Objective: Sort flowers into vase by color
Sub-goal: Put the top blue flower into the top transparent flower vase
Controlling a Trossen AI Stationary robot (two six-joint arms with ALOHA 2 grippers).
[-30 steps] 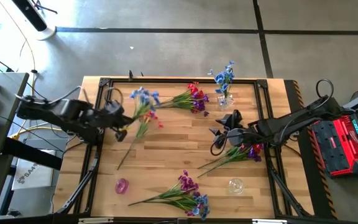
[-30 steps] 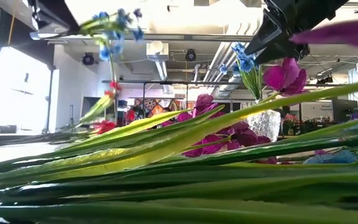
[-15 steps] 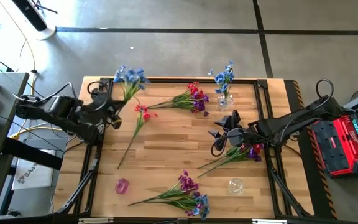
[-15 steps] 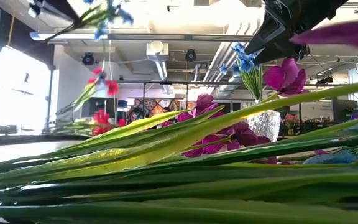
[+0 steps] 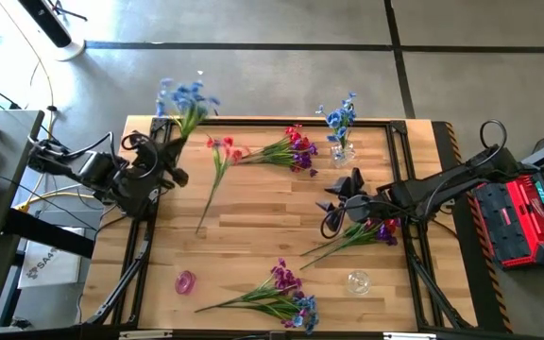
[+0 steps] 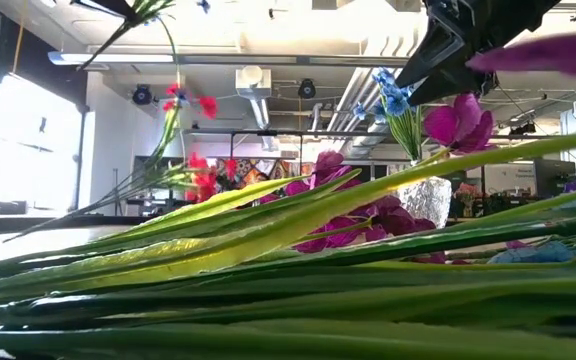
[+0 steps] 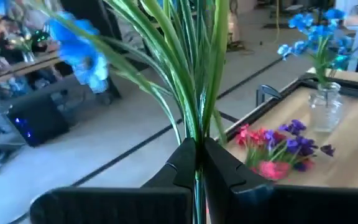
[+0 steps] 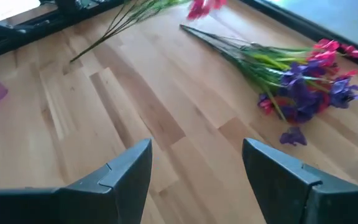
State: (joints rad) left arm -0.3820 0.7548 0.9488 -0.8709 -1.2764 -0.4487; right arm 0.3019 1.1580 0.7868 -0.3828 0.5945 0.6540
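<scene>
**A:** Look at the blue flowers point(image 5: 185, 97): long green stems and leaves, a cluster of small blue blossoms on top, up off the worktop point(image 5: 253, 227) at its far left corner and leaning out past the edge.

**B:** And the left claw point(image 7: 197, 163) has them. Its fingers are pressed tight together on the stems, right at the base of the bunch.

**A:** Just beside it a red flower point(image 5: 217, 165) hangs caught on the blue bunch, blossoms toward the far edge, stem running back toward the near side.

**B:** Further along the far side lies a red and purple bunch point(image 5: 286, 149), and near that a small glass vase point(image 5: 341, 151) stands upright with a blue spray point(image 5: 340, 115) in it.

**A:** Another purple bunch point(image 5: 366, 232) lies under the right arm, and a mixed purple and blue bunch point(image 5: 277, 293) at the near edge. A pink vase point(image 5: 185, 281) and a clear vase point(image 5: 357, 281) sit near that edge too.

**B:** Surface is pale wooden planking in a black frame, grey concrete floor all around, red equipment point(image 5: 522, 219) to the right.

**A:** The left arm reaches in from the left side, wrist tipped up. The right claw point(image 8: 197, 171) hangs over bare wood mid-worktop, fingers spread wide, gripping nothing.
</scene>
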